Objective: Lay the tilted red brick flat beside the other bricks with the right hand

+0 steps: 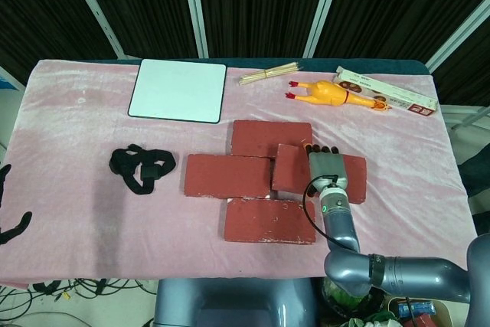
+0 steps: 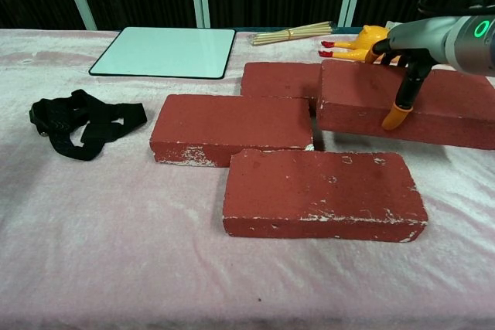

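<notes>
head view shows a pink cloth point(image 1: 76, 189) over the table, with four red bricks on it. the right hand point(image 1: 325, 168) is on top of the tilted red brick point(image 1: 292, 170) and holds it, with dark fingers over the far edge. chest view shows the same hand point(image 2: 396, 52) with a thumb down the front face of that brick point(image 2: 433, 110) and other fingers over the back, so the hand grips the brick. the brick's left end sits higher, up against the back brick point(image 2: 280, 83) and close to the left brick point(image 2: 230, 127). i cannot tell if its right end touches the cloth. the front brick point(image 2: 321, 191) lies flat, just in front of the held brick.

the left hand point(image 1: 6, 204) only shows as dark fingers at the left edge of the head view, and i cannot tell if it is wide or closed.

a black strap point(image 1: 142, 168) lies left of the bricks. a white board point(image 1: 178, 89) sits at the back, with a bunch of wooden sticks point(image 1: 268, 74) beside it. a yellow rubber chicken point(image 1: 329, 93) lies near a long box point(image 1: 387, 91) at the back right.
</notes>
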You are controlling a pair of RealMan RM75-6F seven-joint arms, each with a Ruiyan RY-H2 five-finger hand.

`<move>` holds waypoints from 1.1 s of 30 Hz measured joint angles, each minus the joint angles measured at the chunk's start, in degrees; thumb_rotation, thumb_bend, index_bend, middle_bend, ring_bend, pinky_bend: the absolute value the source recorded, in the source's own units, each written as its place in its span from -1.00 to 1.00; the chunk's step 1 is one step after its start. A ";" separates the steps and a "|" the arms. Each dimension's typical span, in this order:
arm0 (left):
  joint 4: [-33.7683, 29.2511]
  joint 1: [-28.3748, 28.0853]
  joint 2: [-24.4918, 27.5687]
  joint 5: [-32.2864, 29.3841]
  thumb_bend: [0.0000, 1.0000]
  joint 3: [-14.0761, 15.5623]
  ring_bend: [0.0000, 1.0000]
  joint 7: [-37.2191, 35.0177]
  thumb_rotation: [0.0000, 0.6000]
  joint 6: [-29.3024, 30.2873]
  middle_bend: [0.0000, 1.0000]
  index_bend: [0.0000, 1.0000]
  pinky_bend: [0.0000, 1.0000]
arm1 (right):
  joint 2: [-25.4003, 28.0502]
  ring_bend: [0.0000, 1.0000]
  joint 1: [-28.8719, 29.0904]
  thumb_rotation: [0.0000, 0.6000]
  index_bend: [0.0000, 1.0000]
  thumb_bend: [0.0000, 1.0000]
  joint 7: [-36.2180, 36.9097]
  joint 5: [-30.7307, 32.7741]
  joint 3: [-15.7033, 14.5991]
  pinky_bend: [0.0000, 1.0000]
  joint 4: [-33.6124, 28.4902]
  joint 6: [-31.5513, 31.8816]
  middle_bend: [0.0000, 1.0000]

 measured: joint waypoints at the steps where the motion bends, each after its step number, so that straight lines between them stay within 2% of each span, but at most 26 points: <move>1: 0.00 0.00 0.00 -0.02 -0.50 -0.01 -1.00 0.04 1.00 0.01 -0.95 -0.85 -1.00 | 0.01 -0.40 -0.12 1.00 -0.32 -1.00 0.25 -0.37 -0.30 -0.78 0.05 -0.36 -0.25; 11: -0.07 0.03 0.03 -0.37 -0.50 -0.06 -1.00 0.28 1.00 -0.05 -0.95 -0.85 -1.00 | 0.85 -0.40 -0.32 1.00 -0.32 -1.00 0.15 -1.68 -2.27 -0.78 -0.54 -1.76 -0.25; 33: 0.05 0.01 -0.03 -0.52 -0.50 -0.13 -1.00 0.59 1.00 0.04 -0.95 -0.85 -1.00 | 1.03 -0.40 -0.14 1.00 -0.31 -1.00 1.99 -2.03 -3.49 -0.78 0.02 -4.27 -0.25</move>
